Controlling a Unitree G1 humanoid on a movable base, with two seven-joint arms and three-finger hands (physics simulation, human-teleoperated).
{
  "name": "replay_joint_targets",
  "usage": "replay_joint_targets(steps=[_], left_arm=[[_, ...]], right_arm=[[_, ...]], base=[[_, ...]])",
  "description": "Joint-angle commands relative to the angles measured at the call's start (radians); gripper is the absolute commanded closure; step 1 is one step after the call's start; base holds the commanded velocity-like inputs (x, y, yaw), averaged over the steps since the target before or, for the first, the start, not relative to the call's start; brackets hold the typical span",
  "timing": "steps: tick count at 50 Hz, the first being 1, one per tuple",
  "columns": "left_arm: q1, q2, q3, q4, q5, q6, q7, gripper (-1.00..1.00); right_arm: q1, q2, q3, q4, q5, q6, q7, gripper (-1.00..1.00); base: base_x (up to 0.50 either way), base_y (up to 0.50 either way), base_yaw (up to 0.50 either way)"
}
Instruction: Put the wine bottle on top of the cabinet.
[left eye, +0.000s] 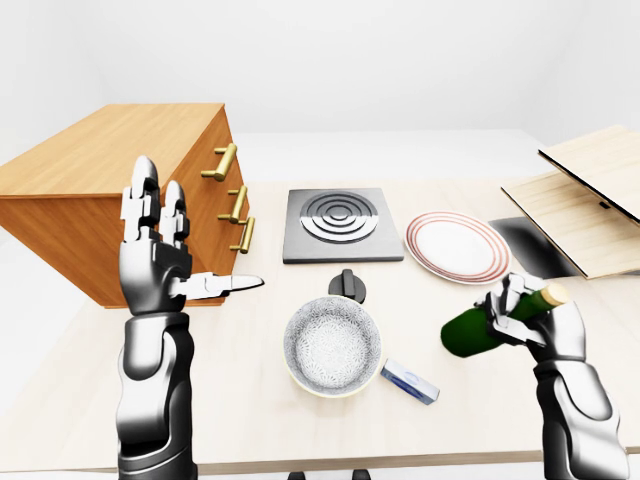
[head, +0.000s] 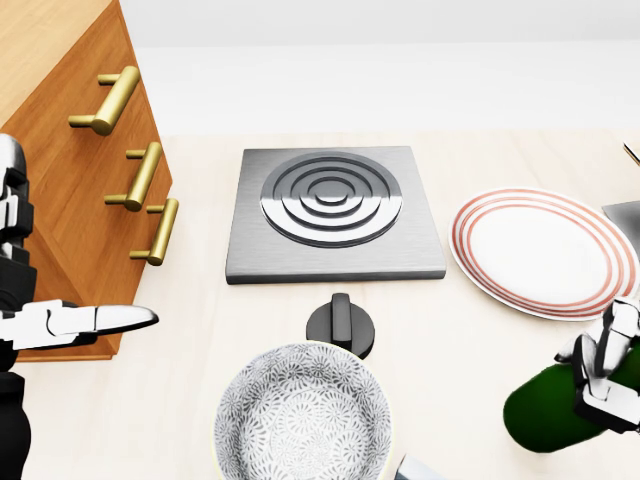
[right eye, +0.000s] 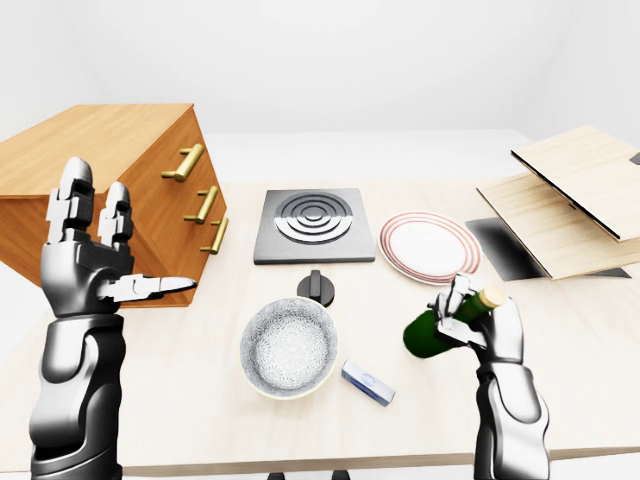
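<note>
Empty patterned bowl (left eye: 332, 346) at lower centre; right hand (left eye: 533, 322) clasping tilted wine bottle (left eye: 480, 328); left hand (left eye: 160, 262) spread wide beside cabinet (left eye: 110, 190), upper left.

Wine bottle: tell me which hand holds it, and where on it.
The right hand grips the wine bottle around its upper body, near the neck. The left hand is open and empty.

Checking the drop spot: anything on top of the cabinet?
The cabinet top shows bare wood in both eye views. The raised left hand covers only a small patch of it.
</note>
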Motion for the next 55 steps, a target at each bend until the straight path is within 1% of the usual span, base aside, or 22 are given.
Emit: replay_joint_targets(steps=[1,5,8,11,16,19,21,25,32,37,45,55], left_arm=[[0.001,0.0,-0.001,0.0,-0.001,0.0,0.0,-1.0],[0.005,-0.001,0.001,-0.002,-0.003,0.0,-0.002,-1.0],[0.008,0.001,0.006,-0.012,-0.007,0.0,-0.003,-1.0],[0.009,0.004,0.015,-0.034,-0.016,0.0,-0.001,-1.0],[0.012,0.003,0.017,-0.048,-0.019,0.0,-0.001,-1.0],[0.01,0.003,0.014,-0.036,-0.016,0.0,-0.004,-1.0],[-0.002,0.008,0.016,-0.041,-0.02,0.0,0.001,-1.0],[-0.004,0.011,0.023,-0.053,-0.029,0.0,0.002,-1.0],[-0.006,0.014,0.028,-0.051,-0.032,0.0,0.005,-1.0],[-0.01,0.015,0.024,-0.051,-0.029,0.0,0.01,-1.0],[-0.009,0.013,0.021,-0.054,-0.024,0.0,0.009,-1.0],[-0.007,0.015,0.028,-0.043,-0.025,0.0,0.003,-1.0]], right_arm=[[0.039,0.075,-0.002,-0.367,-0.026,0.0,-0.034,1.0],[0.029,0.089,-0.009,-0.51,-0.057,0.0,-0.012,1.0],[0.006,0.087,-0.007,-0.611,-0.08,0.0,0.001,1.0],[-0.046,0.064,-0.004,-0.722,-0.099,0.0,0.008,1.0],[-0.107,0.042,0.024,-0.802,-0.137,0.0,0.004,1.0],[-0.102,0.046,0.062,-0.789,-0.178,0.0,0.009,1.0],[-0.111,0.045,0.072,-0.789,-0.192,0.0,0.012,1.0],[-0.167,0.022,0.078,-0.794,-0.207,0.0,0.015,1.0],[-0.289,-0.031,0.11,-0.713,-0.213,0.0,-0.006,1.0],[-0.379,-0.061,0.163,-0.637,-0.206,0.0,-0.037,1.0],[-0.502,-0.094,0.219,-0.58,-0.202,0.0,-0.06,1.0],[-0.507,-0.077,0.243,-0.486,-0.203,0.0,-0.068,1.0]], base=[[0.0,0.0,0.0],[0.0,0.0,0.0],[0.0,0.0,0.0],[0.0,0.0,0.0],[0.0,0.0,0.0],[0.0,0.0,0.0],[0.0,0.0,0.0],[0.0,0.0,0.0],[0.0,0.0,0.0],[0.0,0.0,0.0],[0.0,0.0,0.0],[0.0,0.0,0.0]])
